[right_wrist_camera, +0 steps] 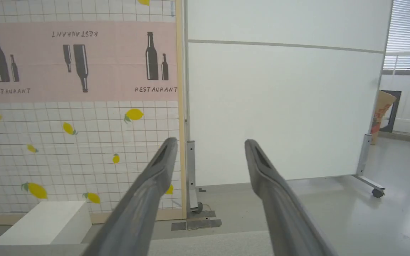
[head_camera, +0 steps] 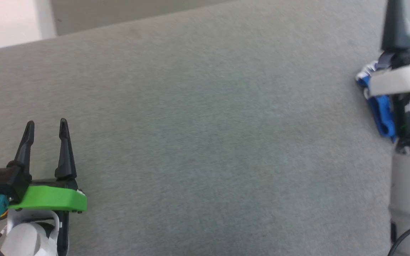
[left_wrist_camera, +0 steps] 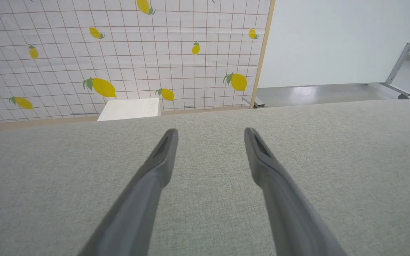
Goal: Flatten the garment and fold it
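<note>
My left gripper [head_camera: 46, 122] was moving low over the grey cloth-covered surface [head_camera: 205, 124], near my own side of it. Its two fingers stood apart and there was nothing between them. I judged that it could move there because the place under it was bare, and there it did not disturb the work of the other arm.

The garment [head_camera: 381, 115] was far from it, at the right edge of the head view. It was a bunched heap of bright blue with some white trim, just beside my right wrist, and my pale right forearm [head_camera: 409, 192] hid the most of it. I could not tell if the cloth touched the wrist or only lay under it.

My right gripper [right_wrist_camera: 210, 141] was also released. In the right wrist view its fingers spread wide with empty space between them, and they pointed past the far edge of the surface, toward the white partition [right_wrist_camera: 279, 106] and not down to the cloth. So neither hand was holding the garment.

To my judgement the task was near its beginning, because the shorts were crumpled and no part was laid flat. The next move would need the right fingers to tip down to an edge of the heap, and the left gripper to cross the bare surface, so that the fabric is pulled open from two sides. As the fabric is soft, a pinch may take more than one layer.
</note>
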Robot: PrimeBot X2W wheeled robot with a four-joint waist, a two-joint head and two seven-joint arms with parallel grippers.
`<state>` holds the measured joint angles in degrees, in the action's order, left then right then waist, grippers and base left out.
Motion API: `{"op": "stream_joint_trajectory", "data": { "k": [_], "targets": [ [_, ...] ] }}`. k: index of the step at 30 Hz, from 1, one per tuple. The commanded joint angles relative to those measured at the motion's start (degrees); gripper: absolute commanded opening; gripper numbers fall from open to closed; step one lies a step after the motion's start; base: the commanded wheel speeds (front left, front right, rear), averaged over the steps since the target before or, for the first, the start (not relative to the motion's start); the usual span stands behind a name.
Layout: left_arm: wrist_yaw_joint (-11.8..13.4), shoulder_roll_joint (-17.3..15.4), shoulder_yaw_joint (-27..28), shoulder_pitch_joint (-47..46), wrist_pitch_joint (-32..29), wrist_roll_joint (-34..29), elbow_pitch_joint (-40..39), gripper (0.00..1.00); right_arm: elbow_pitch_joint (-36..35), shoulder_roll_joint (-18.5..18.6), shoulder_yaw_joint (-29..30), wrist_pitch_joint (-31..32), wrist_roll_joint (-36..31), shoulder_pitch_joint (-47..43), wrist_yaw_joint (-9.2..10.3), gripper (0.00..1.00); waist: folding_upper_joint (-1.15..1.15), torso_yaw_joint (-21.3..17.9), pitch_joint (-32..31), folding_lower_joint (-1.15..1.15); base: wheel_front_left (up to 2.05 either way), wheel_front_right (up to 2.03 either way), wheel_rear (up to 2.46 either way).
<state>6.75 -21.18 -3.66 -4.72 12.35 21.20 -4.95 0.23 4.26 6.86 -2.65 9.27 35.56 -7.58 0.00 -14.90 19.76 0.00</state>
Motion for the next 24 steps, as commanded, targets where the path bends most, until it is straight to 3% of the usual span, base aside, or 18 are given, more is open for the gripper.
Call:
{"op": "stream_joint_trajectory", "data": {
  "k": [1, 10, 17, 24],
  "targets": [
    [0.51, 0.36, 0.03, -0.61, 0.72, 0.55, 0.70, 1.00, -0.71, -0.82, -1.05, -0.85, 0.81, -1.98, 0.09, 1.00, 0.00, 6.14, -6.06, 0.00, 0.00, 0.00, 0.00],
    [1.58, 3.13, 0.18, -1.67, 2.04, 0.56, 3.16, 1.00, 2.69, -1.36, -2.96, -7.45, 7.69, -10.37, 0.09, 1.00, 0.00, 12.46, -11.05, 0.00, 0.00, 0.00, 0.00],
    [1.64, 5.94, -0.38, -2.28, 2.48, 0.38, 5.36, 1.00, 7.61, -1.37, -2.17, -11.59, 6.22, -16.86, 0.09, 1.00, 0.00, 15.80, -13.01, 0.00, 0.00, 0.00, 0.00],
    [1.33, 8.39, -0.33, -1.86, 2.62, -1.48, 6.79, 1.00, 8.49, -1.37, -3.68, -12.29, 2.86, -23.03, 0.09, 1.00, 0.00, 16.24, -13.50, 0.00, 0.00, 0.00, 0.00]
  ]
}}
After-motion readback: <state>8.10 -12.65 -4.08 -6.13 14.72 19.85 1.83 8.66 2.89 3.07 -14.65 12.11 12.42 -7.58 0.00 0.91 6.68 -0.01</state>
